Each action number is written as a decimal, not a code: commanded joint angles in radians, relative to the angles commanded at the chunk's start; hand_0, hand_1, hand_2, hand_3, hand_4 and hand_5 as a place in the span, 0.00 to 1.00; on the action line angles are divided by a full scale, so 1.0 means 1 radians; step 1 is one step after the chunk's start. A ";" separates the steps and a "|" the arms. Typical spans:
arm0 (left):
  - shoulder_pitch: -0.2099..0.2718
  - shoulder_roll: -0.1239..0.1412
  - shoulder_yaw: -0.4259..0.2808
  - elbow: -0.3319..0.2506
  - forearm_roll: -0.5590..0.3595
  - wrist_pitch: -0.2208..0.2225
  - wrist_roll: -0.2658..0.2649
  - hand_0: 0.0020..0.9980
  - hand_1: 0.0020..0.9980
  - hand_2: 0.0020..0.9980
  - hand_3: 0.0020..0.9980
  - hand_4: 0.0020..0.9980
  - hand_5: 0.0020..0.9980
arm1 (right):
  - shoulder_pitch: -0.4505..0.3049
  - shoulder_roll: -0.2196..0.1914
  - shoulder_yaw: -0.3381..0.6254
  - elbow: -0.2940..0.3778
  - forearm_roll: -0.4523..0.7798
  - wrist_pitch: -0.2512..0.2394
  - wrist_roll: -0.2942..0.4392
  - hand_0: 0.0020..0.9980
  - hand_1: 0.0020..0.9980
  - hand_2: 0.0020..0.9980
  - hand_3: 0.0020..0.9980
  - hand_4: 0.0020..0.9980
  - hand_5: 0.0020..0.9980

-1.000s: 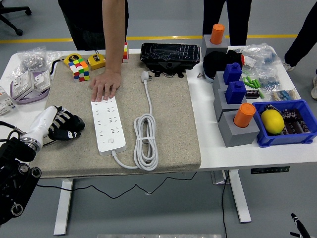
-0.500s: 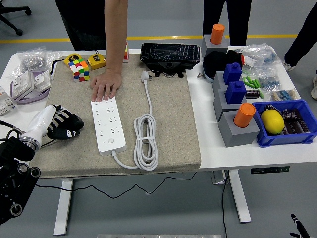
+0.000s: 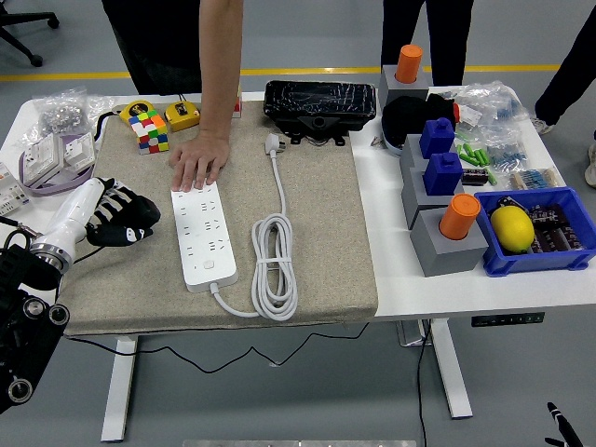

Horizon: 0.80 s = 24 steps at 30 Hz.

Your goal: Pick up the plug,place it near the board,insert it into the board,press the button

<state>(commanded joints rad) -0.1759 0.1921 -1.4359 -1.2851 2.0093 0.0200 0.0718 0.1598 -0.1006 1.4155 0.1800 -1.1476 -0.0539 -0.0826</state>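
Observation:
A white power strip (image 3: 205, 236) lies lengthwise on the beige mat (image 3: 317, 223). Its cable runs from the near end into a coil (image 3: 273, 264), then up to the white plug (image 3: 274, 143) lying near the mat's far edge. My left hand (image 3: 124, 216), black with white stripes, hovers over the mat's left side, left of the strip, fingers loosely curled and holding nothing. A person's hand (image 3: 197, 162) rests flat on the mat at the strip's far end. My right hand is just in view at the bottom-right corner.
A colour cube (image 3: 149, 129) and yellow tape measure (image 3: 182, 115) sit at the mat's far left. A black box (image 3: 319, 101) stands behind the plug. Grey blocks with blue and orange pegs (image 3: 445, 228) and a blue bin (image 3: 535, 229) fill the right.
My left hand has lifted and moved slightly away from me, toward the far left of the mat. The person's hand and the plug stay put.

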 joint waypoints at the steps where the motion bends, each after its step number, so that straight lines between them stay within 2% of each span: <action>1: 0.000 0.001 0.002 -0.004 -0.003 -0.002 0.000 0.29 0.33 0.32 0.48 0.70 0.00 | 0.000 0.000 0.000 0.000 0.000 0.000 0.000 0.81 0.75 0.73 0.77 1.00 1.00; 3: -0.002 0.006 0.012 -0.029 -0.020 -0.011 0.001 0.29 0.33 0.32 0.48 0.70 0.00 | 0.001 0.000 -0.001 0.000 0.001 0.000 0.001 0.81 0.75 0.73 0.77 1.00 1.00; 4: -0.003 0.006 0.014 -0.032 -0.022 -0.012 0.001 0.30 0.37 0.34 0.50 0.63 0.00 | 0.001 0.000 0.000 0.000 0.001 0.000 0.000 0.81 0.75 0.73 0.77 1.00 1.00; 9: -0.010 0.021 0.042 -0.081 -0.047 -0.042 0.007 0.30 0.37 0.34 0.50 0.63 0.00 | 0.001 -0.002 0.003 0.000 -0.002 0.000 -0.001 0.81 0.75 0.73 0.77 1.00 1.00; 10: -0.012 0.025 0.048 -0.085 -0.052 -0.046 0.008 0.31 0.40 0.36 0.52 0.61 0.00 | 0.001 -0.002 0.003 0.000 -0.001 0.000 -0.001 0.81 0.75 0.73 0.77 1.00 1.00; 15: -0.041 0.050 0.095 -0.082 -0.056 -0.056 0.014 0.31 0.40 0.36 0.52 0.61 0.00 | 0.001 -0.002 0.002 0.000 -0.001 0.000 -0.001 0.81 0.75 0.73 0.77 1.00 1.00; 24: -0.094 0.078 0.184 -0.077 -0.061 -0.056 0.022 0.31 0.42 0.35 0.49 0.60 0.00 | 0.003 -0.003 -0.002 0.000 0.003 -0.001 -0.001 0.81 0.75 0.73 0.77 1.00 1.00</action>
<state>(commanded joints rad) -0.2701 0.2696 -1.2520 -1.3616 1.9482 -0.0360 0.0933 0.1633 -0.1035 1.4135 0.1800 -1.1449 -0.0545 -0.0834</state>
